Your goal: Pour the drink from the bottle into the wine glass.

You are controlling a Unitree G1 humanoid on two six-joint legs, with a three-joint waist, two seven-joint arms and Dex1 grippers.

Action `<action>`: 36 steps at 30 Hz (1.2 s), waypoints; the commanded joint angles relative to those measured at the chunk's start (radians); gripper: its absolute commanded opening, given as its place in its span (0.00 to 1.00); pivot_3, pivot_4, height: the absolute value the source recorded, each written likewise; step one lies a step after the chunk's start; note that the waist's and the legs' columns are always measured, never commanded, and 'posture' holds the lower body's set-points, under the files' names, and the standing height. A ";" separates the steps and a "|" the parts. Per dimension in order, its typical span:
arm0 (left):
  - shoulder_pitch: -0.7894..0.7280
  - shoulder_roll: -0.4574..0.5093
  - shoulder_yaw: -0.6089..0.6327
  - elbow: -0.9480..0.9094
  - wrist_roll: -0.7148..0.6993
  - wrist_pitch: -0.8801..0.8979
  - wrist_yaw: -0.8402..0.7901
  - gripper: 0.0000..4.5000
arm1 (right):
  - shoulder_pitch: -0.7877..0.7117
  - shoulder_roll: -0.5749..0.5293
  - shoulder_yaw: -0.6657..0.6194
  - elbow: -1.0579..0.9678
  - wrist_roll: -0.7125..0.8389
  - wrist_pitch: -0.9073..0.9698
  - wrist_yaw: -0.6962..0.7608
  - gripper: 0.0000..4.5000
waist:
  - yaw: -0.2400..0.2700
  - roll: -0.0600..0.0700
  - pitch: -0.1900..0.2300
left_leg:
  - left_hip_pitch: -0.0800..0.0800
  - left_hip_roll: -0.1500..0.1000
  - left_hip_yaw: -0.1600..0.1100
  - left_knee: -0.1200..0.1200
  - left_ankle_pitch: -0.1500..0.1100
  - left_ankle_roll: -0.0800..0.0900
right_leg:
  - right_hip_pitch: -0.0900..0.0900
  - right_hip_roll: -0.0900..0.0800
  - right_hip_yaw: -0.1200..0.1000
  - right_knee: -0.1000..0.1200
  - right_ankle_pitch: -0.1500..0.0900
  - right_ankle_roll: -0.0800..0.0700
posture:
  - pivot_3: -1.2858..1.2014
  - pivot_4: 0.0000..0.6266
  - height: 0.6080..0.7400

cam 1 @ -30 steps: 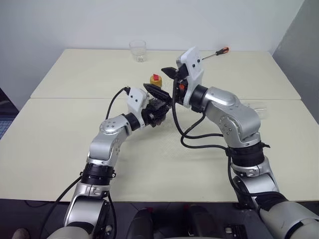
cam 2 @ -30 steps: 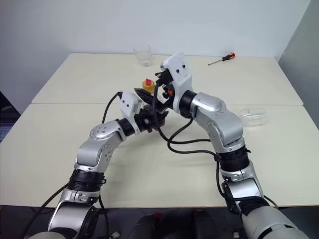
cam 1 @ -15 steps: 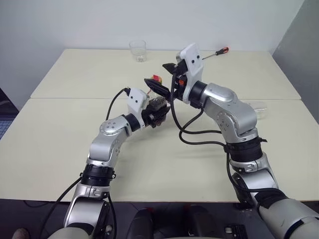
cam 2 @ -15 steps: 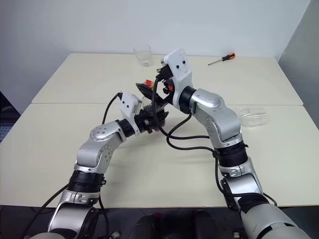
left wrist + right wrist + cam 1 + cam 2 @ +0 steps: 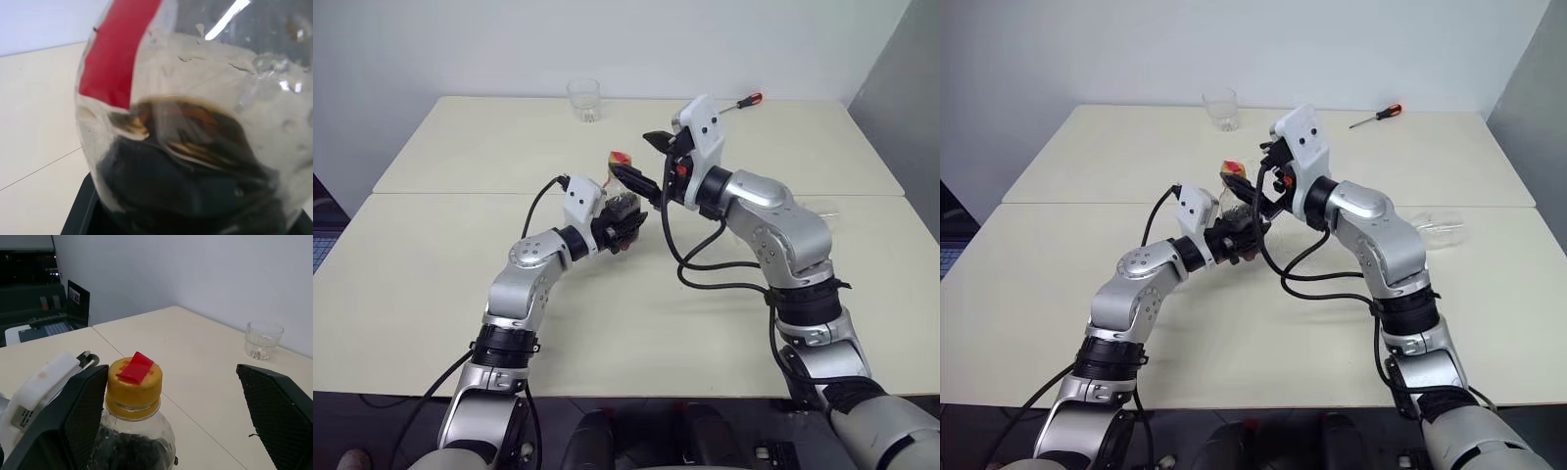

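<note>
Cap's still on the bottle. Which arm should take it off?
The right. Its gripper is open, with the yellow cap between its fingers. The left gripper is shut on the bottle, holding it upright, so it is likely best kept there.

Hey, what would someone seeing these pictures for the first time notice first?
Mid-table, the left gripper is shut on the bottle of dark drink, its yellow cap still on. The right gripper stands wide open around that cap, one finger beside it. A clear tumbler sits at the table's far edge, a screwdriver farther right.
</note>
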 commanded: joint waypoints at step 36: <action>-0.033 0.011 0.025 -0.034 -0.016 -0.026 -0.014 0.49 | 0.043 -0.049 -0.047 -0.170 0.113 0.098 0.023 0.99 | 0.000 0.000 0.000 | 0.000 0.000 0.000 0.000 0.000 0.000 | 0.000 0.000 0.000 0.000 0.000 0.000 | 0.52 0.24 1.00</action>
